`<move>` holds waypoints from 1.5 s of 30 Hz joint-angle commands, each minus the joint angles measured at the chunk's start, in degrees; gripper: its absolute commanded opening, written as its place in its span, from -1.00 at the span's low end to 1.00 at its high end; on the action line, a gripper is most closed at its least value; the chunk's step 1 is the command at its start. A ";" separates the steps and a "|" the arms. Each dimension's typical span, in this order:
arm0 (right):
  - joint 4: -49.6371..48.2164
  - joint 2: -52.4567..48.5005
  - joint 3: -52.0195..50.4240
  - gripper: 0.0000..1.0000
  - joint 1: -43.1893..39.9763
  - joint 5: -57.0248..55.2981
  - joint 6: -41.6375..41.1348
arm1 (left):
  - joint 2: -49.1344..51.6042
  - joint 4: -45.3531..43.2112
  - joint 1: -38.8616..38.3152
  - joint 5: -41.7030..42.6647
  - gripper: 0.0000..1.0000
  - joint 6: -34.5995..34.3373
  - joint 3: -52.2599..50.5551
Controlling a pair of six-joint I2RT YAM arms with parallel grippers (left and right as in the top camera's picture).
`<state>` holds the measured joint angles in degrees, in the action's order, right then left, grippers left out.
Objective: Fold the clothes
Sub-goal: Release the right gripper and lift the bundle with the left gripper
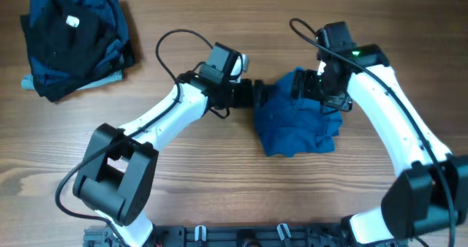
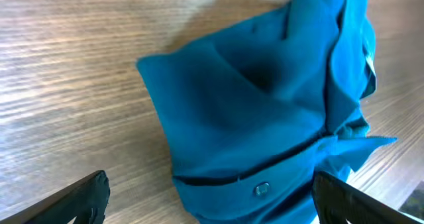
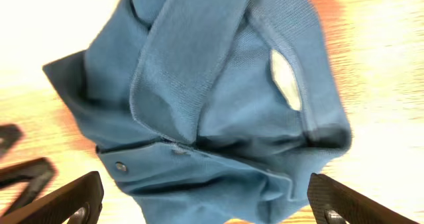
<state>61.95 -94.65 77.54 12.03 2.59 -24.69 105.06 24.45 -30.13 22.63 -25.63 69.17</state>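
Note:
The clothes, a medium-blue polo shirt (image 1: 296, 123), lie crumpled in a heap on the wooden table, right of centre. My left gripper (image 1: 257, 93) is at the heap's upper left edge and my right gripper (image 1: 311, 86) at its top edge. In the left wrist view the left gripper (image 2: 212, 187) stands open, its fingers (image 2: 86, 197) wide to either side of the shirt (image 2: 265, 98), whose placket and a button lie between them. The right gripper (image 3: 205, 187) is open too, in the air above the shirt (image 3: 218, 85); nothing is pinched.
A pile of other garments (image 1: 73, 42) lies at the back left corner, with a black one with a white label (image 1: 72, 22) on top and a pale grey-blue edge (image 1: 110, 79) beneath. The arms' bases stand at the table's front edge.

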 commanded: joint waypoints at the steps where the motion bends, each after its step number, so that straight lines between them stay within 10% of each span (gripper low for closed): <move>1: 0.63 4.31 1.18 0.99 -5.03 1.46 0.70 | 0.74 1.86 0.13 0.94 0.96 -0.76 0.15; 8: 3.56 8.04 1.16 0.99 -21.49 12.22 9.70 | 0.83 -0.28 0.83 10.97 1.00 -2.05 -6.69; 23: 1.79 8.02 1.16 0.99 -22.95 12.52 9.62 | 8.00 -13.64 0.48 19.89 1.00 -11.56 -11.10; 41: -1.62 7.85 -1.11 0.99 -22.93 12.31 11.41 | 12.83 -33.29 -7.87 4.09 0.66 -25.79 -11.10; 45: -1.68 7.80 -1.11 1.00 -22.93 12.35 11.41 | 12.83 -34.91 -9.44 -5.42 0.85 -30.38 -11.10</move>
<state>60.53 -87.66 76.95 -10.72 14.15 -14.61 114.85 -10.98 -38.74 28.93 -54.17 59.51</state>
